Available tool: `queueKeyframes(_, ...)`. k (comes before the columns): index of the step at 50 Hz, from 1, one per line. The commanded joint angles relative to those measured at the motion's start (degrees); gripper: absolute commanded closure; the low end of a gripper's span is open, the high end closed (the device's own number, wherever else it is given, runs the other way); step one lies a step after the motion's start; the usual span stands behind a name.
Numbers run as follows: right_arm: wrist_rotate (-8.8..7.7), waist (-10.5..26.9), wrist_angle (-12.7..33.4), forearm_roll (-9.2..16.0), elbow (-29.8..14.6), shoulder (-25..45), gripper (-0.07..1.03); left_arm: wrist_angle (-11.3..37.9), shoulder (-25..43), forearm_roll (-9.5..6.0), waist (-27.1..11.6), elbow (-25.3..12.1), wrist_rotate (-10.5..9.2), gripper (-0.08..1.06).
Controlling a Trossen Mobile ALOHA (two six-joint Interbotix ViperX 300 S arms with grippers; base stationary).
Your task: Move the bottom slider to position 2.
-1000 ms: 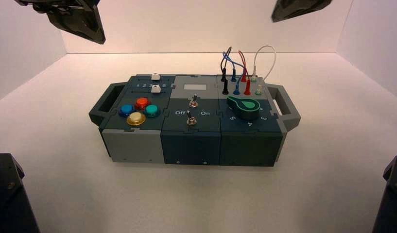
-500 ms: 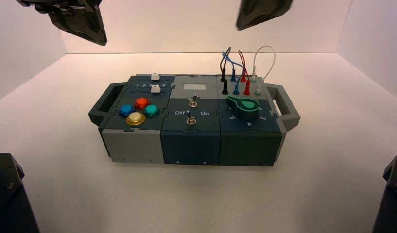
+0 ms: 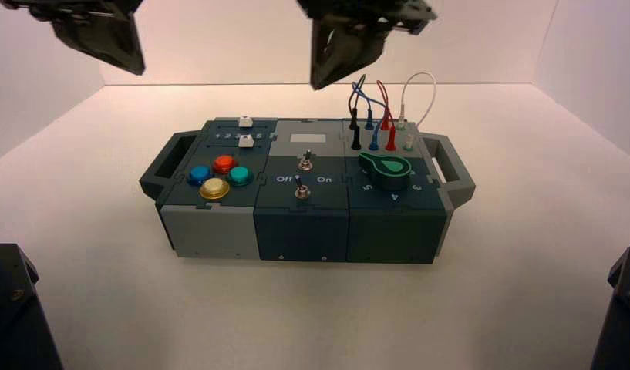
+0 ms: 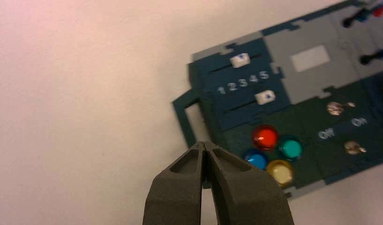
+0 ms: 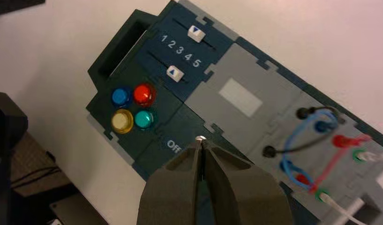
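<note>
Up high, the right end effector [image 3: 327, 77] hung with its fingers pressed together, holding nothing, above the far middle of the box [image 3: 296, 223] and clear of the panel. Over on the other side, the left end effector [image 3: 119, 58] was also pinched closed and empty, raised above the desk [image 3: 103, 308] beyond the box's left end. Out from there, the bottom slider [image 5: 175, 73], a white knob with a blue arrow, sat in its slot beside the printed row, about level with the 4 and 5, untouched. Position 2 [image 5: 171, 44] lay well along the track from it, toward the handle end. Its twin white knob [image 5: 196, 32] sat on the far track. Just beside the bottom slider were four coloured buttons [image 5: 132, 107], and the jumper wires [image 3: 373, 96] stood at the right rear.
</note>
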Motion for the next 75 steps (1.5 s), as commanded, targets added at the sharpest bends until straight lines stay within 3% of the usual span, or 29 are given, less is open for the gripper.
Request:
queueKeyframes(1, -0.09, 1.23, -0.18, 0.88, -3.52, 2.11, 0.98, -0.09, -0.53, 0.18, 1.41, -1.58, 0.35, 1.0)
queueKeyframes(22, 0.0, 4.04, 0.97, 1.67, -11.07, 13.1, 0.98, 0.26, -0.7, 0.0, 1.76, -1.32, 0.44, 1.01)
queueKeyframes(54, 0.0, 2.9, 0.18, 1.67, -14.41, 20.13, 0.98, 2.11, -3.87, -0.26, 1.76, -0.79, 0.44, 1.01)
queueKeyframes(75, 2.72, 2.29, 2.02, 2.46, -19.25, 23.47, 0.98, 1.85, -3.43, -0.35, 1.76, -0.88, 0.44, 1.01)
